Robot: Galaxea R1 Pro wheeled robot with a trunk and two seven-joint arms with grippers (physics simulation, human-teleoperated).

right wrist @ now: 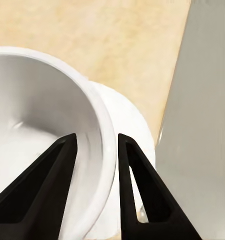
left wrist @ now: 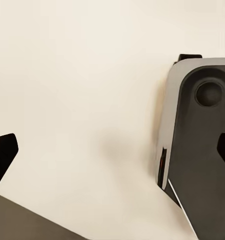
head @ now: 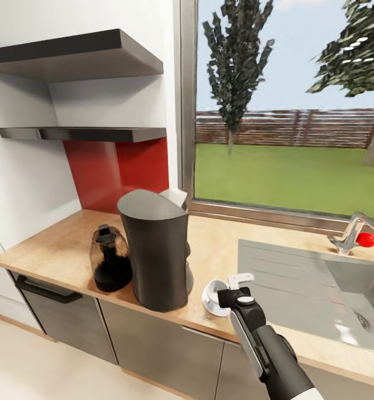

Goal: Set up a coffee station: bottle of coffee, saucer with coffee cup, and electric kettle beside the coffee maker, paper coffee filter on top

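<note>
My right gripper [right wrist: 96, 145] reached down over the front edge of the counter [head: 59, 253], its two fingers nearly together and straddling the wall of the coffee cup [right wrist: 52, 115]: one finger [right wrist: 47, 175] inside the bowl, the other [right wrist: 137, 185] outside against the rim. The cup stood with its mouth opening up toward my wrist, on the white saucer [right wrist: 130, 130], which showed past the outer finger. In the head view the cup [head: 213, 290] and saucer [head: 208, 305] sat just beneath my gripper.

Just beside the gripper, toward my left arm's side, the coffee maker [head: 155, 250] rose upright, its long axis vertical, with a pale paper coffee filter [head: 175, 196] poking above its far top edge. Beyond it stood the dark electric kettle [head: 110, 258], upright, touching or nearly touching the maker. The steel sink [head: 298, 278] lay on the gripper's other side.

My left gripper [left wrist: 112, 150] hung wide open above pale floor [left wrist: 82, 75], holding nothing.
</note>
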